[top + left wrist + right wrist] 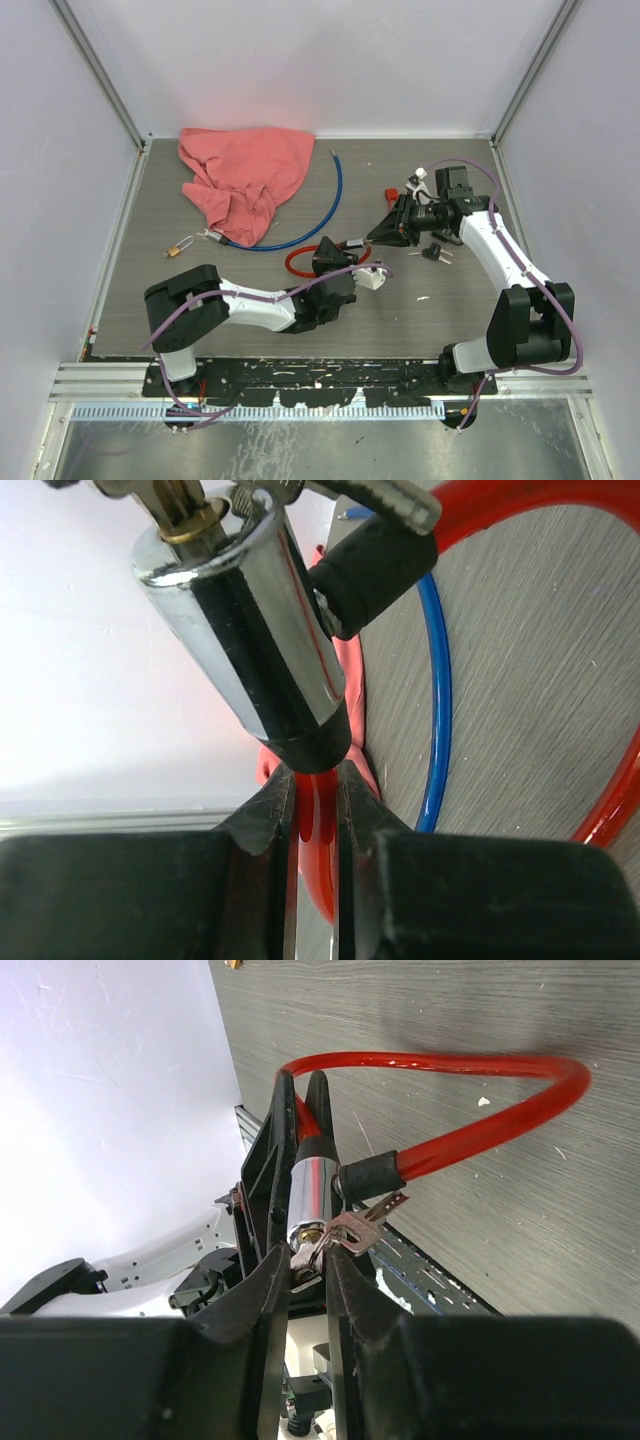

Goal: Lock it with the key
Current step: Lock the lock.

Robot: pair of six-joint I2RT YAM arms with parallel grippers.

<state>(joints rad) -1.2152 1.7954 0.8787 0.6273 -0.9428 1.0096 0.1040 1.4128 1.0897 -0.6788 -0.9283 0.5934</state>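
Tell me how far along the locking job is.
Done: red cable has its black end in the chrome lock cylinder, key inserted. In hand: left gripper clamps the cable, right gripper appears to pinch the key. Left: turning it, then pulling it out.

No text, label, brand or number can be read in any view (the chrome lock cylinder (240, 630) shows only reflections, and the small brass padlock (181, 247) is too small to make out).

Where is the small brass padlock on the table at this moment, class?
In the top view, the brass padlock lies on the table's left side, beside the pink cloth's near edge, at the end of the blue cable.
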